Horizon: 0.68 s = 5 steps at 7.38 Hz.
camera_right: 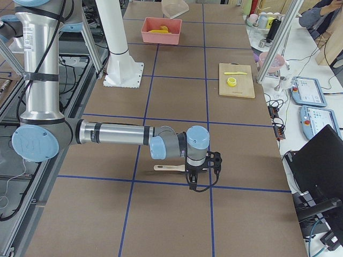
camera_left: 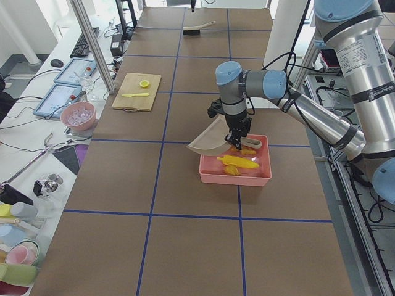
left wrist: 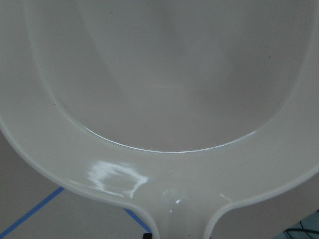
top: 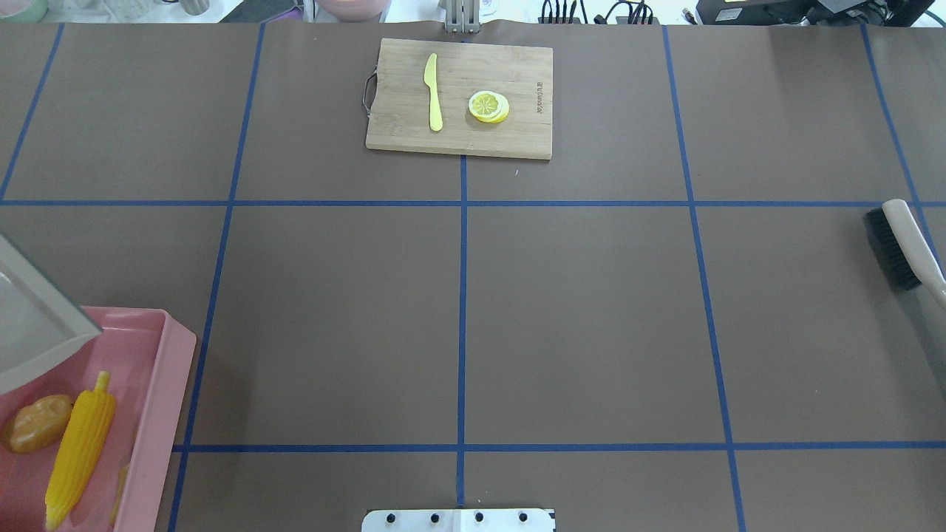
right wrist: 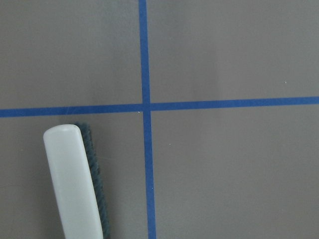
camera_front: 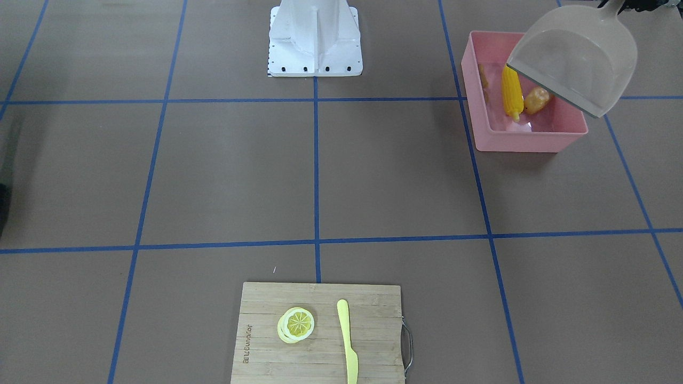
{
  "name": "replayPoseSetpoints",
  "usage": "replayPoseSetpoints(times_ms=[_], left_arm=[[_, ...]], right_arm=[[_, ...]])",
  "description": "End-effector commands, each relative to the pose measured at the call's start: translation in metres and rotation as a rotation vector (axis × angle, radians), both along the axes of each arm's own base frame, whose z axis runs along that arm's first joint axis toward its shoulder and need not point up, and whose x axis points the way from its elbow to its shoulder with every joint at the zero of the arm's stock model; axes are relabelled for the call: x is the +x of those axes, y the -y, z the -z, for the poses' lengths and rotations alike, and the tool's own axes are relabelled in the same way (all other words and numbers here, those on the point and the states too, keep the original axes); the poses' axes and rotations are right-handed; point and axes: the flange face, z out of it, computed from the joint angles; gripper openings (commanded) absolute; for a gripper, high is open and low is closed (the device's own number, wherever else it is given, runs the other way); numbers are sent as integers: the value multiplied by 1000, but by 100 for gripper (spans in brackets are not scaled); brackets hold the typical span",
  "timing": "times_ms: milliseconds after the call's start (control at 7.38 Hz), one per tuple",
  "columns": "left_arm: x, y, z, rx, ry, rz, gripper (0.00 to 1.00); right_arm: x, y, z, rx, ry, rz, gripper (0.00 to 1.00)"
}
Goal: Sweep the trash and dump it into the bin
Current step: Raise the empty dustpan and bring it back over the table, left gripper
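The pink bin [camera_front: 525, 137] stands on the table at the robot's left and also shows in the overhead view [top: 159, 414]. Inside it lie the yellow corn cob [camera_front: 511, 92], the brown potato [camera_front: 537, 100] and, against a wall, the tan ginger root [camera_front: 483, 77]. My left gripper [camera_left: 238, 140] holds the beige dustpan [camera_front: 579, 58] by its handle, tilted in the air over the bin with its mouth pointing down. The pan looks empty in the left wrist view [left wrist: 159, 84]. My right gripper [camera_right: 195, 181] is at the brush [right wrist: 75, 184]. I cannot tell whether it is open or shut.
A wooden cutting board [top: 458, 100] at the table's far side carries a yellow knife [top: 434, 92] and a lemon slice [top: 488, 106]. The brush [top: 905, 247] is at the table's right edge. The robot's white base [camera_front: 315, 40] stands at the near middle.
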Motion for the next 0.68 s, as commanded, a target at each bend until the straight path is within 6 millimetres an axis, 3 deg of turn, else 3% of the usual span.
replayPoseSetpoints(times_ms=[0,136,271,407,542], left_arm=[[20,74,26,73,-33,43,0],[32,121,49,110,-49,57,0],[48,152,79,178,-75,44,0],[55,168,92,200,-82,42,0],[75,175,105,230,-95,8,0]], right_arm=[[2,23,26,7,0,-8,100],[1,24,28,7,0,-5,100],[3,16,28,26,-15,-10,100],[4,15,27,33,-25,-10,100],[4,15,25,27,-28,-12,100]])
